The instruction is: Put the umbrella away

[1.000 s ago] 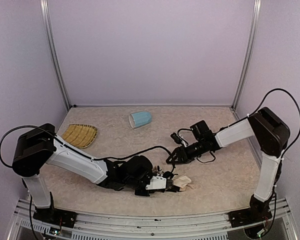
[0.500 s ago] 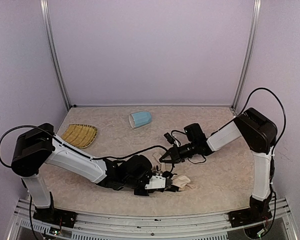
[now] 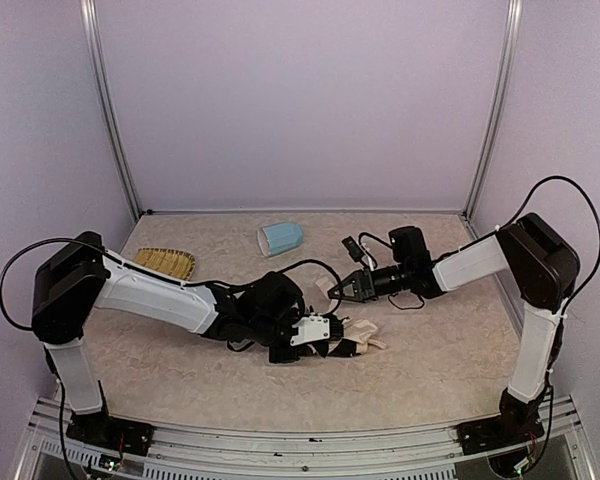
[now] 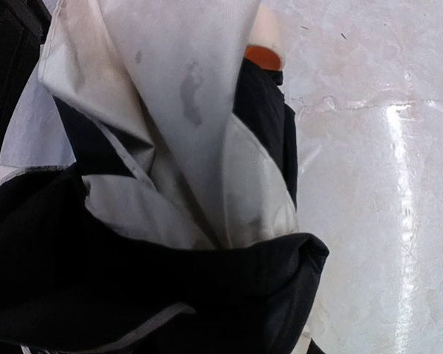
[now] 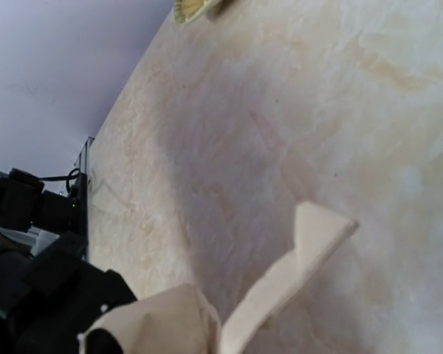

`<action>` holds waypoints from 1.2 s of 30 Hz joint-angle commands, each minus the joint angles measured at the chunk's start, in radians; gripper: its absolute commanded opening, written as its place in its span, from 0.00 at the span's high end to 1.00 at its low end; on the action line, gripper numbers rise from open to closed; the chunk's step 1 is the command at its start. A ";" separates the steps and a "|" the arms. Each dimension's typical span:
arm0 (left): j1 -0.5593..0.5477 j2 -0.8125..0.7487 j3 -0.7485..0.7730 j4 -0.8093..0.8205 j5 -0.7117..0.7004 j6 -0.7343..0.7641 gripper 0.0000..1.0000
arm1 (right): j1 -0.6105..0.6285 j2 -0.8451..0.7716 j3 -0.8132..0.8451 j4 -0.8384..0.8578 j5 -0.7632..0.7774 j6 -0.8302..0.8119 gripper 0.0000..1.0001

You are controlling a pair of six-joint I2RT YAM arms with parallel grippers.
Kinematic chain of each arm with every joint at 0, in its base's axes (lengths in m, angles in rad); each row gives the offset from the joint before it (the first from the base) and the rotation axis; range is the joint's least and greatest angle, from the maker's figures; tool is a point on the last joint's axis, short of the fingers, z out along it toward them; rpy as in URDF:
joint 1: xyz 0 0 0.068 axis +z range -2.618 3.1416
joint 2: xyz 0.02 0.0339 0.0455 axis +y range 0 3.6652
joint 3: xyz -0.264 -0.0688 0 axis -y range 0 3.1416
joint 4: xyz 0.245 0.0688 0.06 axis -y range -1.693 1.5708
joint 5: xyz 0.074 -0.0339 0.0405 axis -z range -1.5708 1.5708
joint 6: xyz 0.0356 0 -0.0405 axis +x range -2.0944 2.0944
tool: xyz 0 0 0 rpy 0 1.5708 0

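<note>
Left gripper (image 3: 325, 336) around umbrella (image 3: 368, 328), outside tray (image 3: 163, 262)

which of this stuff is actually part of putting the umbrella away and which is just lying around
Part of the job:
- umbrella, cream fabric with black lining
- its beige strap

Just lying about:
- light-blue mug, on its side
- woven straw tray, far left

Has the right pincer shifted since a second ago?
Yes. The right pincer, shut on the umbrella strap, moved away from the near edge, closer to the light-blue mug.
</note>
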 commanded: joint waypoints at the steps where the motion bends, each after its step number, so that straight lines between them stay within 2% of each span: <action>1: 0.000 0.095 0.001 -0.382 0.227 -0.007 1.00 | -0.073 -0.082 0.002 0.207 0.024 -0.041 1.00; 4: 0.063 0.141 0.067 -0.447 0.339 -0.014 1.00 | -0.069 -0.102 -0.055 0.278 -0.007 -0.056 1.00; 10: 0.168 0.196 0.146 -0.478 0.543 -0.097 1.00 | -0.031 -0.272 -0.236 0.304 0.015 -0.240 1.00; 14: 0.200 0.221 0.192 -0.491 0.643 -0.124 1.00 | 0.029 -0.386 -0.338 0.315 0.031 -0.356 1.00; 22: 0.217 0.330 0.306 -0.557 0.678 -0.151 1.00 | 0.198 -0.556 -0.462 0.347 0.199 -0.584 1.00; 28: 0.266 0.329 0.287 -0.482 0.736 -0.208 1.00 | 0.335 -0.623 -0.523 0.324 0.295 -0.780 1.00; 32: 0.304 0.320 0.257 -0.405 0.789 -0.252 1.00 | 0.416 -0.627 -0.540 0.277 0.409 -0.885 1.00; 36: 0.303 0.335 0.272 -0.383 0.832 -0.253 1.00 | 0.464 -0.589 -0.527 0.300 0.437 -0.907 1.00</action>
